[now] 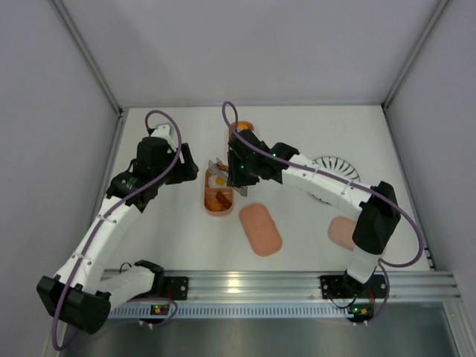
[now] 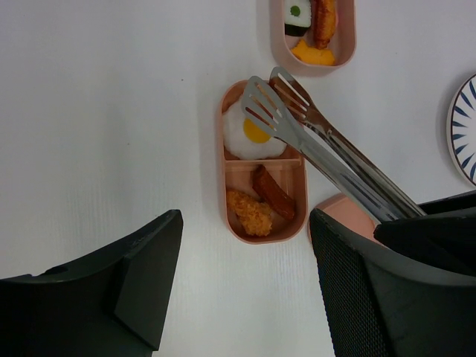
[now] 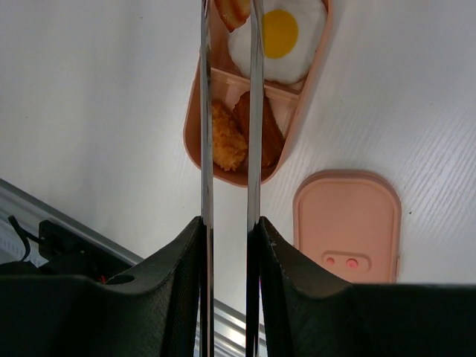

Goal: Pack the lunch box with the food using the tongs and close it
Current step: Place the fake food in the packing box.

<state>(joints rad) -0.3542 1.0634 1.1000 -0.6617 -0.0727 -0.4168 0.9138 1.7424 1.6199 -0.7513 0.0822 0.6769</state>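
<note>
The right pincer [image 3: 227, 238] is clenched on the handle end of the tongs [image 3: 253, 111]. Their two arms run straight out ahead of it, a narrow gap between them. The slotted tips hang over the egg [image 2: 249, 134], which lies in the far compartment of a tray [image 2: 223, 186] straight ahead of this pincer. Whether the tips touch the egg I cannot tell. The tray's nearer compartment holds a sausage [image 2: 274, 193] and a crumbed piece [image 2: 249, 212].

A lid [image 3: 346, 216] lies flat on the worktop [image 2: 111, 111], just right of the right pincer and beside the tray.

The left pincer [image 2: 245, 245] is released, its jaws wide and grasping nothing, above the worktop. The tray sits just ahead of it, between its fingers in its own view. Further ahead and a little right is a second tray [image 2: 349, 44] with a sushi roll [image 2: 296, 15] and an orange piece [image 2: 312, 53]. A striped plate [image 2: 462, 126] lies well off to its right.
</note>
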